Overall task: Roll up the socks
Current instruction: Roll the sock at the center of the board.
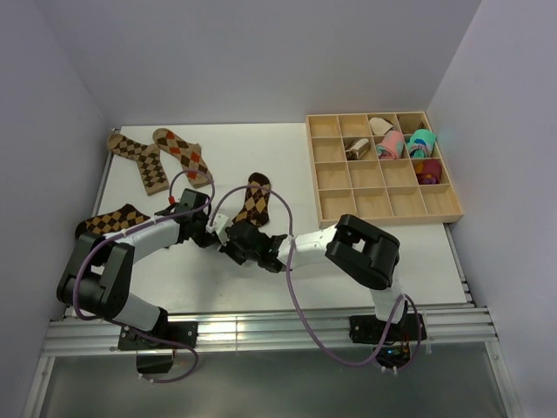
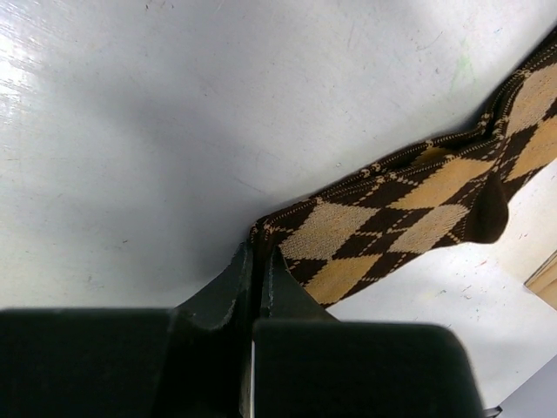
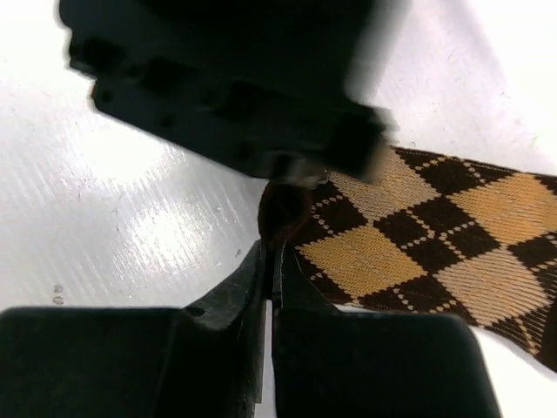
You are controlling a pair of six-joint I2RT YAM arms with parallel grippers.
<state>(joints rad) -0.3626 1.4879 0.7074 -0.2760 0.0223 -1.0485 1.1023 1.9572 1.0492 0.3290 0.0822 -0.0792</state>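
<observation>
I have four argyle socks lying flat on the bench [image 1: 374,261]. Two tan ones with brown and red diamonds lie side by side at the far left: the outer sock [image 1: 137,161] and the inner sock [image 1: 183,155]. A darker brown sock [image 1: 109,222] lies nearer, at the left edge. The centre sock [image 1: 254,202], brown and tan, has its near end pinched by the left fingers [image 2: 228,292] and the right fingers [image 3: 244,292]. A striped bundle [image 1: 355,150] sits rolled in a tray [image 1: 387,218] compartment.

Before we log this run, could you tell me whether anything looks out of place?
Nothing stands out: the left gripper and right gripper pinch one end of the middle sock, the other three socks lie flat.
</observation>
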